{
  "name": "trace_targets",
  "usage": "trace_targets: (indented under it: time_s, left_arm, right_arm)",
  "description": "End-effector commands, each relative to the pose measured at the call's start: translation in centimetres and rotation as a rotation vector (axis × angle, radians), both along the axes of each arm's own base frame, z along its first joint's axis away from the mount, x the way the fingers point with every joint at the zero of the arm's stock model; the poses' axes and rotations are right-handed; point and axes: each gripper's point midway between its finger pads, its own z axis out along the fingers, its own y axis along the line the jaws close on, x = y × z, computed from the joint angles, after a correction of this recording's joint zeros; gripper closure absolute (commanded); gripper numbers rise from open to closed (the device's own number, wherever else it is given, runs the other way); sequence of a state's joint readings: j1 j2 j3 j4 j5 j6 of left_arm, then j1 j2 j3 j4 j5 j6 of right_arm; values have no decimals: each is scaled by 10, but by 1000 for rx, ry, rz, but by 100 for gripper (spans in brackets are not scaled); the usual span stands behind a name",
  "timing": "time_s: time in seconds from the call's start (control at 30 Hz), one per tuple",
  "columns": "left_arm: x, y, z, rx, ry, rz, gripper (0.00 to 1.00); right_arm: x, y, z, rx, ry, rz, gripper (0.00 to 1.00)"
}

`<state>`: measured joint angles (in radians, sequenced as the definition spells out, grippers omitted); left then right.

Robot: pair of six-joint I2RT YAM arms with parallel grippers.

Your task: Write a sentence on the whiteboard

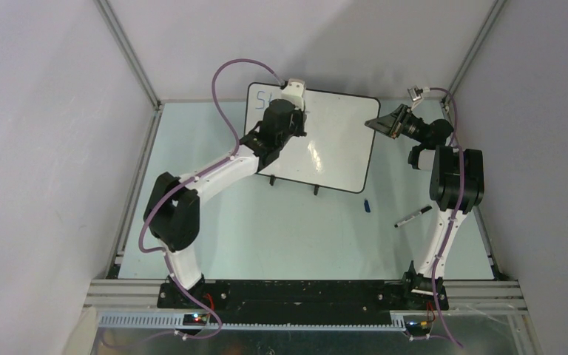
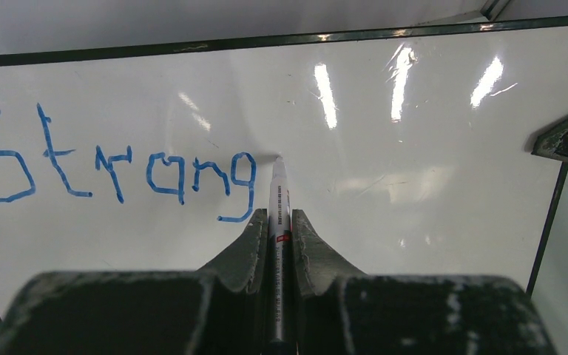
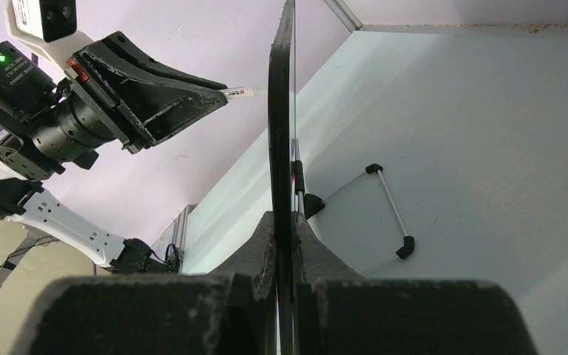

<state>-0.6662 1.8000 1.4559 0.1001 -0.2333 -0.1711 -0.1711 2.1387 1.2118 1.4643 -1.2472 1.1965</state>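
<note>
Shows the whiteboard (image 1: 333, 140) propped on its feet toward the far side of the tabletop (image 1: 266, 237), face tilted toward the arms.

**Upper left of the whiteboard.** Carries the sentence (image 2: 118, 170) in thin blue strokes, readable as "Strang"; judged an unfinished first word, with most of the writing yet to do.

**Just right of the last letter.** Shows the marker (image 2: 279, 188), tip at or touching the whiteboard face. Held by the left fingers (image 2: 248, 244), drawn narrow and clamped on its barrel.

**Right edge of the whiteboard.** Shows the right fingers (image 3: 259, 251) pinched nearly closed on the thin black rim, bracing the whiteboard upright.

**In front of the whiteboard's lower right corner.** Shows a blue cap (image 1: 367, 205) lying on the tabletop, and farther right a second marker (image 1: 413, 216), both untouched.

**Hazards, as judged:**
- Pressing too hard at the top left, far from the rim grip, could twist or rock the whiteboard and break the stroke.
- Pressing too lightly could leave gaps in the letters.
- Letting the slim barrel slide or turn in the fingers could carry the line off level.
- Losing the narrow hold on the glossy rim could let the whiteboard shift mid-letter.
</note>
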Motion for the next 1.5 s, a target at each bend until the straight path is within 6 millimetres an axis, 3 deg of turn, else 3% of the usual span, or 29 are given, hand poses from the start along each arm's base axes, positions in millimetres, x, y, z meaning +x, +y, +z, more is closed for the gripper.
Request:
trace_targets:
  time_s: [0.0, 0.9, 1.47]
  left_arm:
    - [6, -2, 21, -3, -50, 4, 100]
    - [1, -17, 22, -28, -36, -73, 100]
    - [11, -16, 30, -23, -49, -39, 100]
  right_arm:
    - [-10, 1, 38, -1, -84, 2, 100]
    - [-10, 1, 38, -3, -87, 2, 100]
    - [-10, 1, 38, -3, -87, 4, 100]
